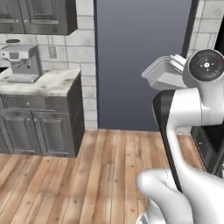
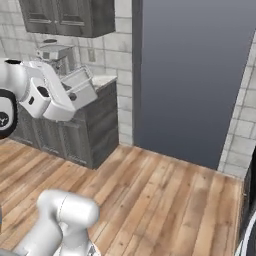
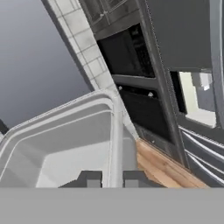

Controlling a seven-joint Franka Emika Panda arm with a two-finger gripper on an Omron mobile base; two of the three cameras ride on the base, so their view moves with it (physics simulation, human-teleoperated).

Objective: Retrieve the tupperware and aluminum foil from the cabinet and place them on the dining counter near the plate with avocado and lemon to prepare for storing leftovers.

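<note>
My gripper (image 3: 113, 180) is pinched on the tupperware (image 3: 65, 144). In the hand view the two fingertips (image 3: 92, 179) sit on either side of one rim wall, one tip inside the container and one outside, with the wall running straight away from me between them.

The tupperware is held in the air, clear of any surface. In the left base view it (image 1: 162, 73) shows at the wrist, up beside the arm's round joint, open side tilted upward and toward the left. In the right base view it (image 2: 80, 86) projects from the hand, tilted, hollow facing up and toward the camera. The long axis appears to run across the fingers, off to the left in the hand view; the far short wall and rounded corners are visible there. Interior looks bare; translucent grey-white.

Below: plank wood floor (image 1: 87, 175), light brown, boards running away from the base.

Mid-distance, left: a dark grey lower cabinet block (image 1: 41, 127) with a marble top (image 1: 48, 83). A grey coffee machine (image 1: 22, 63) stands on that top, against the wall. Above it, dark grey wall cabinets (image 1: 37, 15), doors closed.

Far: a wide flat blue-grey panel (image 1: 140, 57) occupies the centre of the wall, bordered on both sides by pale tile (image 1: 85, 57).

Right side, hand view: a tall dark appliance stack (image 3: 140, 87) with black panels and a horizontal bar, close beyond the tupperware's rim.
</note>
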